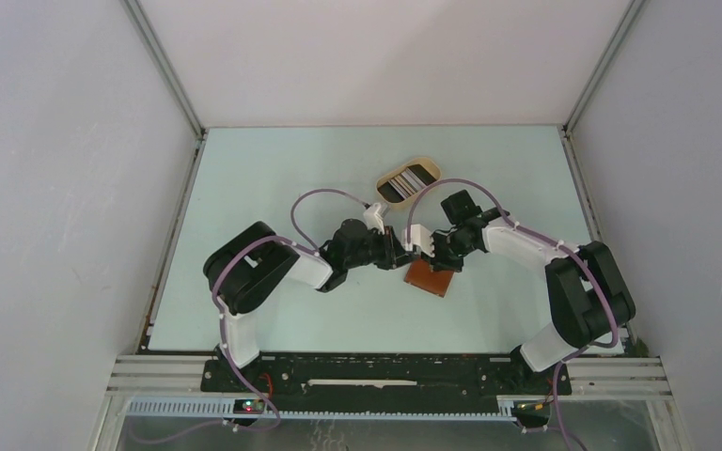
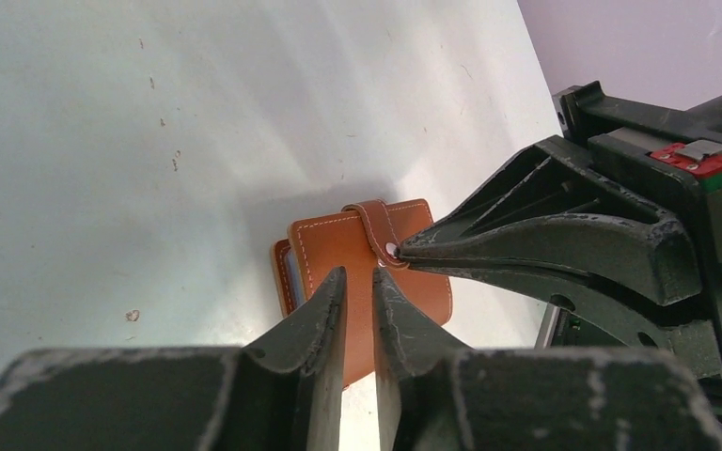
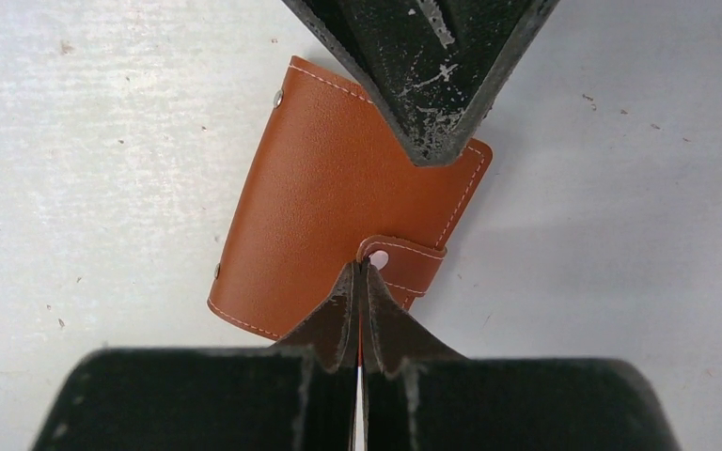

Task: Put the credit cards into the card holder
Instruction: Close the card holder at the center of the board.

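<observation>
At the middle of the worktop the wallet lies folded shut and flat, its brown cover up, with both claws meeting over it. The right claw is clenched, its fingertips pressed together at the free end of the tab, right beside the snap; in the left wrist view the same tips touch the snap on the cover. The left claw comes down over the opposite edge of the wallet, its fingers a thin slit apart with the tips hovering above the leather; they pinch nothing. From the right wrist view that claw covers the far edge of the wallet, so the wallet lies between the two claws, one at each end. A pale edge shows inside the fold on the left side of the wallet. The cards, dark and pale, lie in the oval tray just beyond the claws, apart from the wallet.
</observation>
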Available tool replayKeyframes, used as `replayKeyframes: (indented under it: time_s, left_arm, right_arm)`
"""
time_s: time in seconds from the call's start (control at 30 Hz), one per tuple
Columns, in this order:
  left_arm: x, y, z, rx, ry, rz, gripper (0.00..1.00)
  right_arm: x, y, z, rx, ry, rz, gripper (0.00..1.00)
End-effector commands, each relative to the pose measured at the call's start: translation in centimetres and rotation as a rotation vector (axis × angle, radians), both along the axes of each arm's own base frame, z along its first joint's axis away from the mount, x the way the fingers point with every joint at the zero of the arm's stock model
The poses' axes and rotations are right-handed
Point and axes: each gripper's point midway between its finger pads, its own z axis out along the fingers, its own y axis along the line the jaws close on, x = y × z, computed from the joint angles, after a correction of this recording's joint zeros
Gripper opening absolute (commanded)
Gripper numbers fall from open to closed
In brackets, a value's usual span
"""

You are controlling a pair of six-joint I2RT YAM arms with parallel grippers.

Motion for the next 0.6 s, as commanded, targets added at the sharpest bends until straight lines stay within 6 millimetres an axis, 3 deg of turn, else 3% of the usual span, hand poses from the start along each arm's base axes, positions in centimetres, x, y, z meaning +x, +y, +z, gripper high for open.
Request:
replayKeyframes:
  time_s: [0.0, 0.23, 0.47, 0.57]
  left_arm:
    - [0.5, 0.5, 2.1, -0.027, -0.056, 0.032, 0.21]
    - [0.3, 1.8, 4.3, -0.046, -0.147, 0.063, 0.26]
    - [-0.5, 3.9, 8.2, -0.062, -0.306, 0.099, 0.27]
    - [-1.2, 4.2, 8.8, -0.037, -0.364, 0.104, 0.27]
  right_arm:
    - [-0.1, 0.3, 0.2, 0.001, 0.003, 0.010, 0.04]
    - [0.1, 0.8, 3.0, 0.068, -0.055, 0.003, 0.34]
    - [-0.1, 1.0, 5.3, 0.111, -0.094, 0.009, 0.49]
    - [-0.7, 0.9, 4.7, 0.104, -0.078, 0.032, 0.52]
